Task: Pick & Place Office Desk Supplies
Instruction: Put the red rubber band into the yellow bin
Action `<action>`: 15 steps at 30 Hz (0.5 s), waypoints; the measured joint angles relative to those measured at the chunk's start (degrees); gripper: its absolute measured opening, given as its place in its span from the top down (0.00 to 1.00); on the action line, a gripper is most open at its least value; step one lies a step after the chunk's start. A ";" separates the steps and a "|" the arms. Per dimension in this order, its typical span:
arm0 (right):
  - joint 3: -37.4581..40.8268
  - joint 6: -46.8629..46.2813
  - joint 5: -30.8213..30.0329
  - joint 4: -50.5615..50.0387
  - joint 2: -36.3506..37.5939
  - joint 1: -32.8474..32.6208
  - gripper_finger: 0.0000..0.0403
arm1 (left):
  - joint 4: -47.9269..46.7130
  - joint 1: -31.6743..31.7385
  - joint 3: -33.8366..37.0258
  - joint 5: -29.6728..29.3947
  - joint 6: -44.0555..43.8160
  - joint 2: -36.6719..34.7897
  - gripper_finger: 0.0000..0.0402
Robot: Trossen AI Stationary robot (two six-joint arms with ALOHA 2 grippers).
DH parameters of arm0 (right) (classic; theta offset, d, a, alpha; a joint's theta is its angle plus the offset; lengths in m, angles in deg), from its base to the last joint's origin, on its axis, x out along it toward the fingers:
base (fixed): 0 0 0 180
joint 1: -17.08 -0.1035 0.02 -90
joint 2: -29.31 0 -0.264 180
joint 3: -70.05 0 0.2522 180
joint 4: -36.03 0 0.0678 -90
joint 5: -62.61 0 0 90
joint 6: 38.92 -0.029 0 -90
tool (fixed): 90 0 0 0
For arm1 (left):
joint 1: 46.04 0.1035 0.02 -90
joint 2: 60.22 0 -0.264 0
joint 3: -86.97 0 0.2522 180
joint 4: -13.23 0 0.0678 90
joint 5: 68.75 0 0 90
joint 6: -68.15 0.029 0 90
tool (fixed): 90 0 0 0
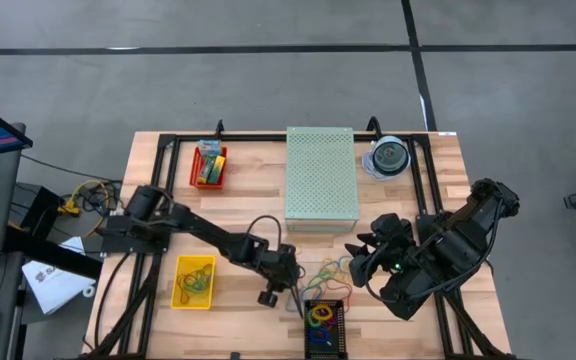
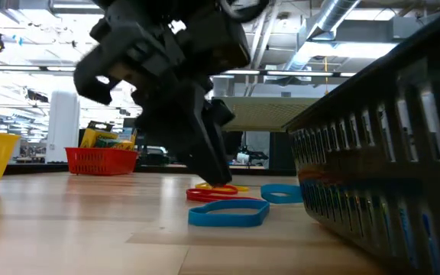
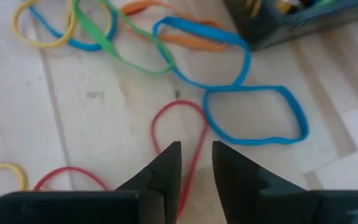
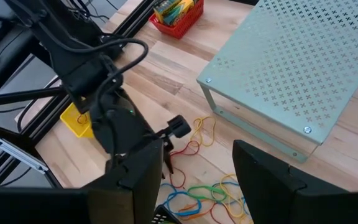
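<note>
Loose rubber bands in blue, green, orange, yellow and red lie flat on the wood beside a black basket. My left gripper is open a narrow gap and points down at the table by the pile. One strand of a red loop runs between its fingers. Blue loops lie just beyond. In the low view its fingertips reach down to the red band. My right gripper is about half open and hovers above the table, right of the pile. Crayon boxes sit in a red basket. My left gripper comes down slanting from above. Its fingers stand on either side of one strand of the red loop, which lies flat on the table. Whether they touch the strand, I cannot tell.
A yellow basket with bands stands near the left arm. The black basket holds more bands. The pale green perforated box sits at the far middle. A clear disc case is to its right, and the red basket to its left.
</note>
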 joint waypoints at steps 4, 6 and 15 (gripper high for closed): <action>0.00 -0.06 0.02 0.02 0.00 -0.04 0.53 | 0.16 1.34 0.00 0.00 -0.09 0.23 0.79; 0.00 -0.04 0.04 0.07 0.00 -0.11 0.53 | 0.05 1.89 0.00 -0.02 -0.11 0.23 0.79; 0.00 -0.04 0.46 0.23 0.00 -0.54 0.53 | 0.80 1.44 2.95 1.03 -3.20 0.11 0.79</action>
